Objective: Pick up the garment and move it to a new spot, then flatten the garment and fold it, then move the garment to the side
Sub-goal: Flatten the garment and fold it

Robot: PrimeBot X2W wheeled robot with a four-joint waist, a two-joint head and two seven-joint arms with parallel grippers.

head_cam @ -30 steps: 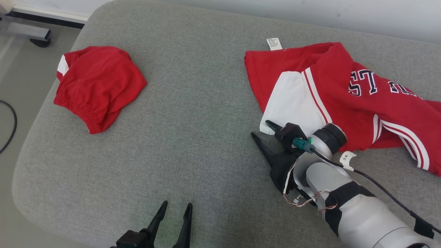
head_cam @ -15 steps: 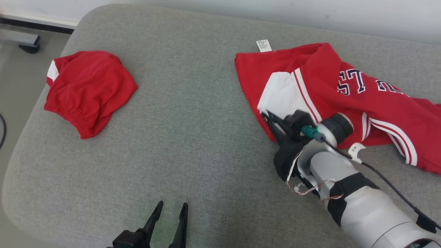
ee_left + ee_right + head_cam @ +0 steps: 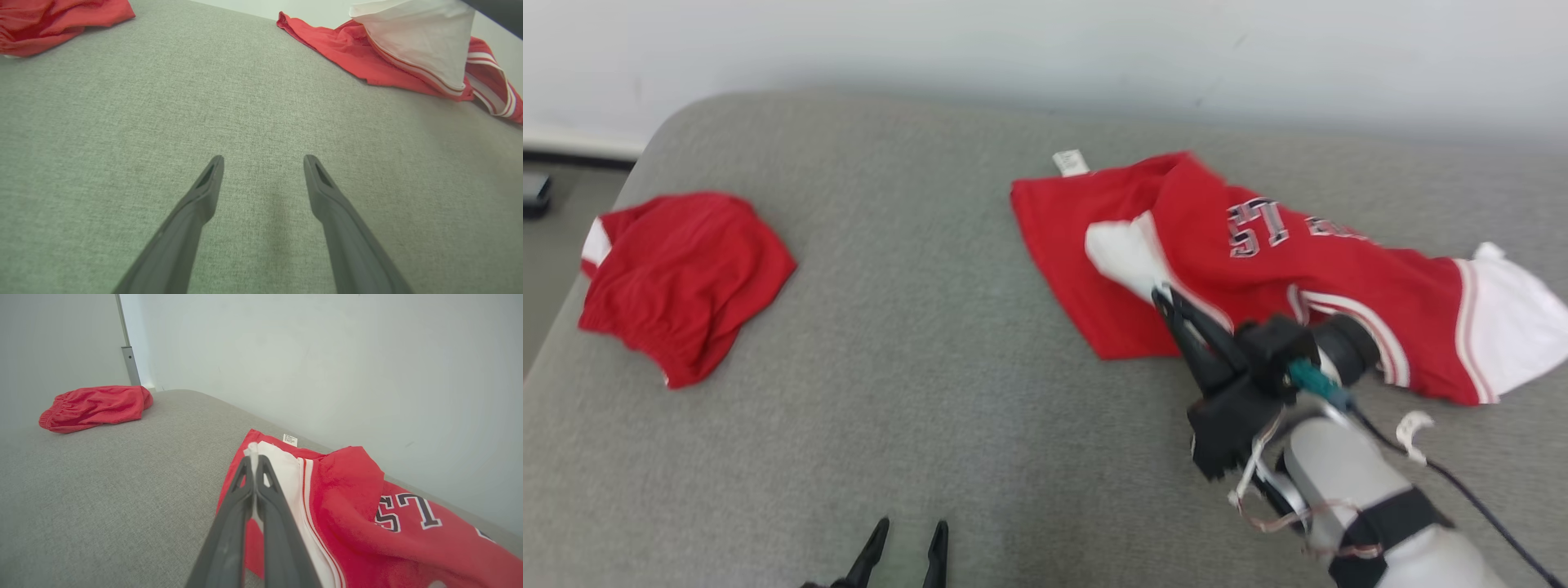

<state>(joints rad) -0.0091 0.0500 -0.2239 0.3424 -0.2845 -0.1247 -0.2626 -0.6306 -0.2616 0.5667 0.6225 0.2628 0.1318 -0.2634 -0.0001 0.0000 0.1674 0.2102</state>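
As right gripper (image 3: 253,459), closed, nips only the white sleeve hem (image 3: 280,463) of the red lettered cloth jersey (image 3: 1258,278), fabric may slip w/ lift; left gripper (image 3: 263,161): wide apart, empty.

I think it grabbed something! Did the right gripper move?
Yes. The right gripper closed at the jersey and rose, pinching the white sleeve.
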